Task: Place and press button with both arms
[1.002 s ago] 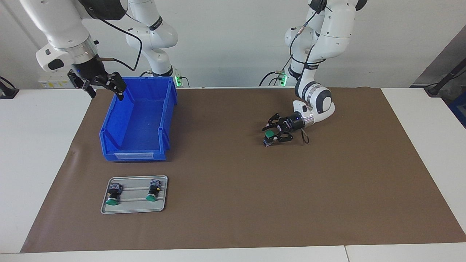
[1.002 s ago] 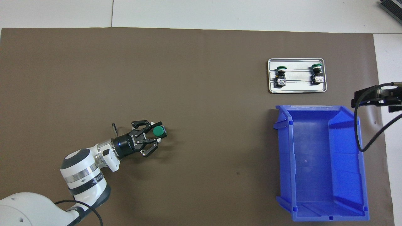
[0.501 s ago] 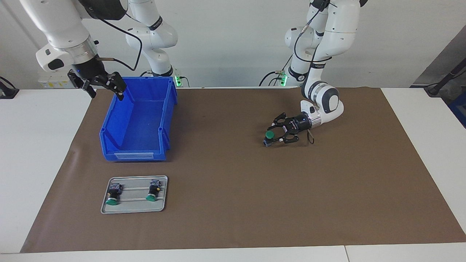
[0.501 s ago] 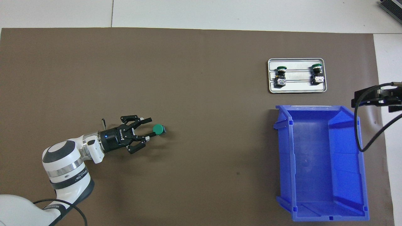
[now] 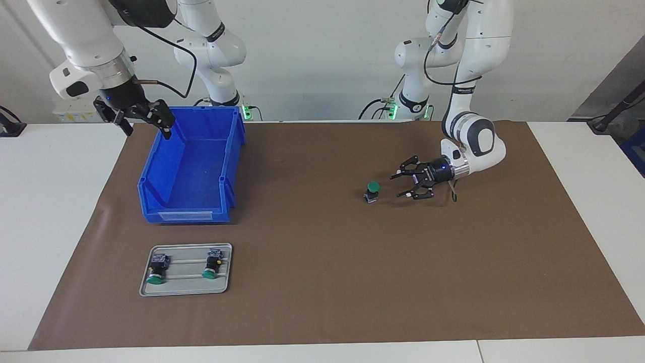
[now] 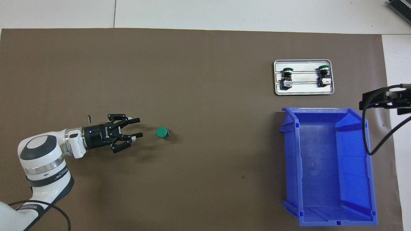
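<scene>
One green push-button (image 5: 372,191) stands cap-up on the brown mat (image 5: 322,282), free of the left gripper (image 5: 409,185) just beside it — fingers spread. The right gripper (image 5: 135,117), also spread, waits over the blue bin's (image 5: 189,201) rim. An off-centre press could tip it.

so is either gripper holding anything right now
Nothing is held. The open left gripper is apart from the green-capped button; the open right gripper is empty.
</scene>
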